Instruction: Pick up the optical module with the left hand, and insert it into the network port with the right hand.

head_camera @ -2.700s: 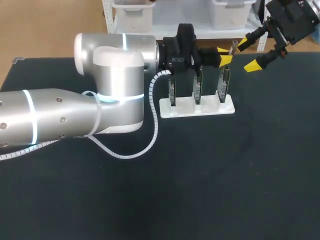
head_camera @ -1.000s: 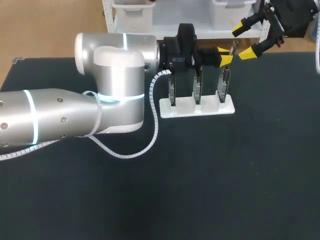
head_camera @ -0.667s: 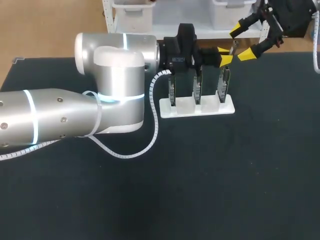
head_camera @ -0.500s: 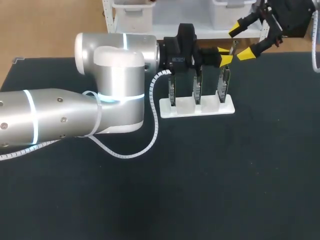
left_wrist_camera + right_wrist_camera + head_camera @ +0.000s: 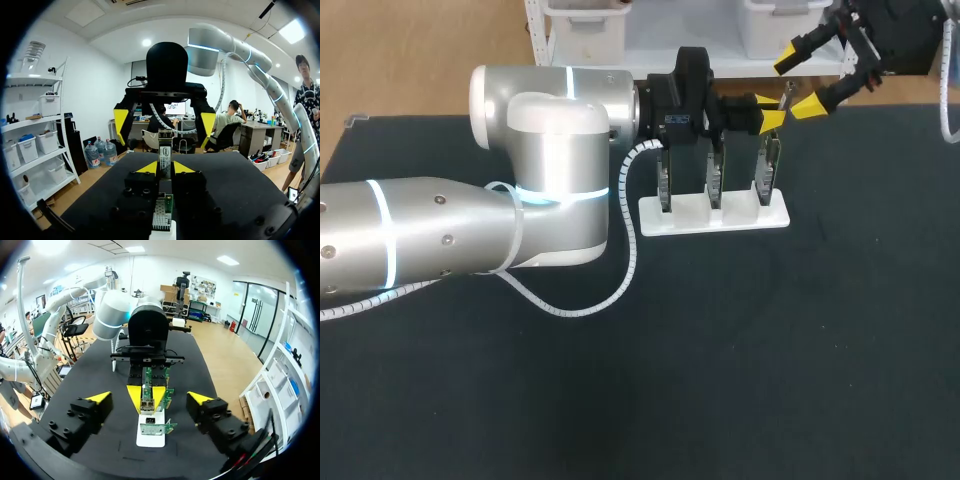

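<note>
Optical module [image 5: 165,156], a slim silver metal bar, stands upright over the white plastic rack [image 5: 715,216] of green circuit boards [image 5: 764,165], upper centre, clamped between the left gripper [image 5: 769,110] tips. Beyond, upper right, the right gripper [image 5: 798,85] hangs wide open, empty.
</note>
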### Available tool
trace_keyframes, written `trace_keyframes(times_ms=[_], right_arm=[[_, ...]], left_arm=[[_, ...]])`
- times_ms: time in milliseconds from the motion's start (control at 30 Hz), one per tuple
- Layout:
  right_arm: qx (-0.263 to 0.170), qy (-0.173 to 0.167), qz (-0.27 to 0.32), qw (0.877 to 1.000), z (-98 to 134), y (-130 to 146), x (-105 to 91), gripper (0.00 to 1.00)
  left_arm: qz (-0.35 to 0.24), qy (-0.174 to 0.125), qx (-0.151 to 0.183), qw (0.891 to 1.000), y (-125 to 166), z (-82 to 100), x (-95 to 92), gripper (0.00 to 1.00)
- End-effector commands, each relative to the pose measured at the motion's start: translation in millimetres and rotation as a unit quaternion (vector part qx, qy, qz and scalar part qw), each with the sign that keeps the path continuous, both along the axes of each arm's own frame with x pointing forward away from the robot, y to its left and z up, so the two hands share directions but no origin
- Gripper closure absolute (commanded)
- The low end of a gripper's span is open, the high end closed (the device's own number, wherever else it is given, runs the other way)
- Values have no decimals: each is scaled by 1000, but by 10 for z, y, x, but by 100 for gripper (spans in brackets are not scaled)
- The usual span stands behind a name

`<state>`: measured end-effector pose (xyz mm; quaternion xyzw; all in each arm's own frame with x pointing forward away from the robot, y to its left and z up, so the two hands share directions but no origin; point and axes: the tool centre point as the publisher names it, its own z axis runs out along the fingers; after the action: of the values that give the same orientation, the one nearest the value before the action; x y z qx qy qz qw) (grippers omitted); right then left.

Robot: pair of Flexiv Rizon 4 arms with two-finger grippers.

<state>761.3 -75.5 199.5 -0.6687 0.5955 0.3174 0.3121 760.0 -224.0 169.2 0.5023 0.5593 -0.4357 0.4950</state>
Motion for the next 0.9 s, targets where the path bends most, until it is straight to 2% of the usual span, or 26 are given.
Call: trace_keyframes(times_ms=[33,567,633,667,700,900], right_arm=[[4,-4,-2,1000,-3,5,-1,100],[5,-3,-2,1000,-5,-6,-19,100],[6,-2,-2,1000,-3,-12,-21,100],[6,-3,-2,1000,-2,-14,-23,100],[6,-3,-2,1000,-1,-16,-24,100],[6,-5,-3,1000,4,-39,-22,100]], left_arm=[[-2,2,2,1000,-9,9,26,100],[-2,2,2,1000,-9,9,26,100],[-2,2,2,1000,-9,9,26,55],[-2,2,2,1000,-9,9,26,22],[-2,2,2,1000,-9,9,26,2],[-2,2,2,1000,-9,9,26,0]])
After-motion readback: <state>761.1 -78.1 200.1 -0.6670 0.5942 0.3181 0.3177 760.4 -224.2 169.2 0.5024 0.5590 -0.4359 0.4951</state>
